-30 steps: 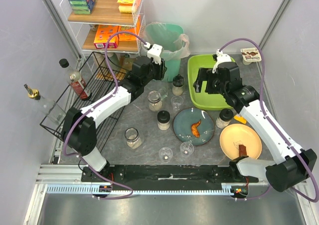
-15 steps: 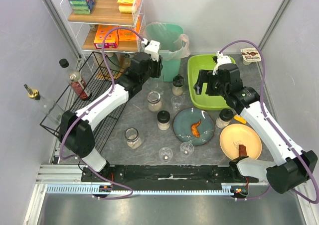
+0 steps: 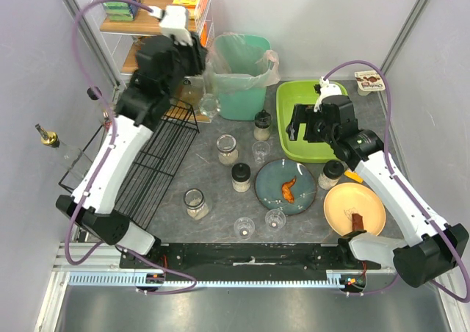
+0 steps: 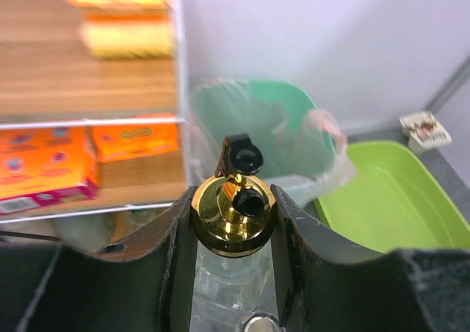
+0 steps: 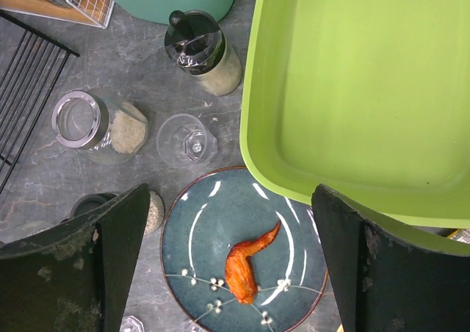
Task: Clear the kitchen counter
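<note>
Gold is shining in my left pincer (image 4: 233,200): I am pinching the gold top (image 4: 232,225) of a clear glass bottle (image 4: 228,288), with one finger pressing on each side. A moment ago this arm was reaching low, near the jars (image 3: 228,148) beside the black wire rack (image 3: 158,156). Now it is swinging up high and back, and I think the bottle is hanging under it, lifted off the kitchen counter (image 3: 213,181). From my wrist I am looking past the bottle at the teal bin (image 4: 279,112) and the wooden shelf (image 4: 73,53) with its bright boxes. So one thing is leaving the surface. I am guessing it is going to the rack or the shelf, but I cannot tell which. My right pincer (image 5: 229,192) is hardly moving. It is spread wide and holding nothing, hanging over the edge of the lime-green tub (image 5: 352,89) and the blue plate (image 5: 198,222) with the orange bit of food (image 5: 246,266). The kitchen counter is lying under both arms and is carrying jars, little glasses (image 3: 275,218) and a yellow plate (image 3: 371,200) too, so I am thinking lots of clearing is waiting.
</note>
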Robot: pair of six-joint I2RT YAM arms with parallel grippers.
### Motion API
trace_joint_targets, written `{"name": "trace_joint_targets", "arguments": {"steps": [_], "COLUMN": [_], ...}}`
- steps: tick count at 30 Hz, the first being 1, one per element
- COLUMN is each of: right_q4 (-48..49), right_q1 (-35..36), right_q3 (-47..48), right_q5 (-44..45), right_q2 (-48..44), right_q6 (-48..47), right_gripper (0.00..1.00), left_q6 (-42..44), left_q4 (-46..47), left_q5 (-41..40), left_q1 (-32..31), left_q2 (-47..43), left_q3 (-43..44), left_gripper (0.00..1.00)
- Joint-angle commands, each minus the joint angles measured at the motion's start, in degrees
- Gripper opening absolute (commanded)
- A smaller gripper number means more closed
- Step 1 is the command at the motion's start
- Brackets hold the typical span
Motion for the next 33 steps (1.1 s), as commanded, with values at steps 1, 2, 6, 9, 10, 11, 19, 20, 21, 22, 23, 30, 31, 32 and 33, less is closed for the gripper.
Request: {"name": "trace_joint_targets", "arguments": {"steps": [1, 2, 6, 9, 10, 11, 19, 20, 21, 22, 23, 30, 31, 32, 33], "right_q4": [0.7, 0.9, 1.2, 1.3, 1.3, 1.4, 1.9, 1.9, 2.0, 2.1, 2.0, 2.4, 2.6, 2.6, 2.7], "right_q1": [-0.2, -0.2, -0.2, -0.2, -0.2, -0.2, -0.3, -0.3, -0.3, -0.3, -0.3, -0.4, -0.6, -0.6, -0.6], "right_q3": [0.0, 0.0, 0.3, 0.6, 0.6, 0.6, 0.9, 1.0, 1.1, 1.2, 1.2, 1.9, 2.0, 2.0, 2.2], "right_q5": [0.2, 0.2, -0.1, -0.1, -0.1, -0.2, -0.1, -0.1, -0.1, 0.0, 0.0, 0.4, 0.2, 0.0, 0.0], "right_q2": [-0.3, -0.3, 0.3, 0.8, 0.9, 1.0, 2.1, 2.3, 2.5, 2.5, 2.9, 4.2, 4.5, 4.9, 5.2], "right_q6": [0.1, 0.1, 0.1, -0.1, -0.1, -0.3, -0.6, -0.6, -0.8, -0.8, -0.9, -1.2, -1.2, -1.2, -1.1], "right_gripper": [0.98, 0.98, 0.98, 0.98, 0.98, 0.98, 0.98, 0.98, 0.98, 0.98, 0.98, 0.98, 0.98, 0.98, 0.98], "left_q6": [-2.3, -2.2, -1.6, -1.9, -2.1, -2.1, 0.4, 0.9, 1.3, 1.5, 1.9, 2.8, 2.6, 2.5, 2.4], "left_q4": [-5.8, -6.6, -6.7, -7.6, -8.1, -8.6, -8.3, -8.0, -7.7, -7.3, -6.8, -6.6, -6.6, -6.3, -6.2], "left_q5": [4.2, 4.1, 2.8, 2.2, 2.0, 1.8, 0.2, 0.2, 0.2, 0.2, 0.5, 2.7, 3.5, 4.0, 4.5], "left_q1": [6.0, 6.7, 10.2, 13.4, 14.5, 15.7, 20.8, 21.1, 21.7, 22.1, 22.8, 27.6, 28.3, 29.0, 29.2], "left_q2": [-1.2, -1.3, -3.2, -3.5, -3.4, -3.5, -2.5, -2.1, -2.0, -1.7, -1.6, 1.7, 2.1, 2.5, 3.0], "left_q3": [12.3, 13.4, 14.8, 16.5, 17.3, 18.0, 21.2, 21.6, 21.7, 21.7, 21.7, 24.9, 25.2, 25.3, 25.2], "left_gripper": [0.02, 0.02, 0.02, 0.02, 0.02, 0.02, 0.02, 0.02, 0.02, 0.02, 0.02, 0.02, 0.01, 0.01, 0.02]}}
